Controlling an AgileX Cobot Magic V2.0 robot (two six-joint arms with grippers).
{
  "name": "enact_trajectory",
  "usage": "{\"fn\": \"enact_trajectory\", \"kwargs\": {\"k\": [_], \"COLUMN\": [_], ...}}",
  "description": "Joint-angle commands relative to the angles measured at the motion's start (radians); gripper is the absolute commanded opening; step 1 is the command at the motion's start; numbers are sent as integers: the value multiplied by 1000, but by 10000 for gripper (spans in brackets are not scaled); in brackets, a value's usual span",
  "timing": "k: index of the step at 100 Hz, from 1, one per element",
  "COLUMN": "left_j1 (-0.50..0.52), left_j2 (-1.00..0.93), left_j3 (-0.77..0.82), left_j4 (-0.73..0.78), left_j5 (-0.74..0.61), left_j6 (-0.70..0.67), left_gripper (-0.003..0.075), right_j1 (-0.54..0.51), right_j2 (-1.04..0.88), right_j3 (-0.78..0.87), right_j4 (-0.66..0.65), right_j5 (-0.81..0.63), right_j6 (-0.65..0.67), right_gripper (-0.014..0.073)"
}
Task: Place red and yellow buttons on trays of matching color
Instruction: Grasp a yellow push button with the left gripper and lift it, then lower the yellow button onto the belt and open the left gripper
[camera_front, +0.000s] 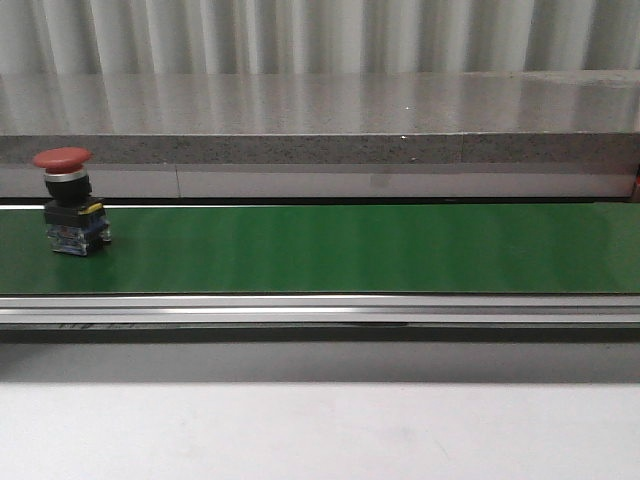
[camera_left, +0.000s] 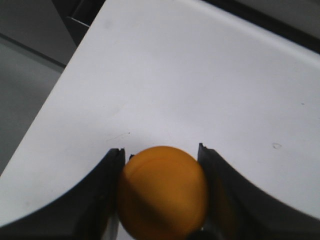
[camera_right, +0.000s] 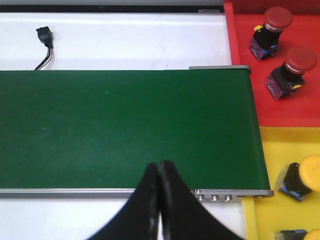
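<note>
Yellow fills the grip of the left pincer (camera_left: 161, 192) — its two dark jaws sit against either side of a yellow button (camera_left: 162, 192), domed cap toward the wrist camera, above a bare white counter (camera_left: 200, 80). Whether the button hangs clear of that surface or rests on it cannot be told from this view.

On the front view a red button (camera_front: 68, 200) stands upright on the green belt (camera_front: 350, 248), out toward nine o'clock, with nothing near it. Neither arm shows in that picture.

The right pincer (camera_right: 159, 200) is empty with its fingers pressed together, hovering over the belt's near edge. Off the belt's end at three o'clock in its view lie the red tray (camera_right: 300, 107), with two red buttons already in it, and, just beside that, the yellow tray (camera_right: 265, 165), with two yellow ones at least partly in view.

Judging by this, the step in hand is the carry of the yellow button to its tray; sorting looks well under way. The left arm must bring its load over the yellow tray, find a free spot clear of the buttons already there, lower and let go. After that, the red button on the belt wants picking up — the right pincer would have to spread its fingers first.
</note>
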Motion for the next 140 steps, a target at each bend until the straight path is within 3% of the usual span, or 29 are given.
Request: {"fn": "enact_trajectory", "kwargs": {"k": [1,40,66,92,126,133,140], "left_j1": [-24,-195,-293,-304,-304,-304,-304], "left_j2": [-129,-411,-446,-436,-369,-364,-364], "left_j3": [-30,189,324,416,427,428,428], "left_j4": [-11,-9,-11,-11,-14,-14,-24], "left_j5": [16,28,-9,-125,-114,-102,-96], "left_j6": [4,4,4,4,4,4,4], "left_gripper": [-20,-20,-20,-20,-16,10,85], "right_j1": [0,0,0,0,0,0,0], "right_j2": [-11,-11,-11,-11,-11,-11,-11], "right_j3": [-25,-25,-25,-25,-25,-25,-25], "right_j4": [-1,-1,-1,-1,-1,-1,-1], "right_j5": [-54,-54,-54,-52,-53,-53,-53], "right_j6": [-10,-10,-10,-10,-10,-10,-10], "right_gripper": [-67,-67,-67,-67,-67,-67,-67]}}
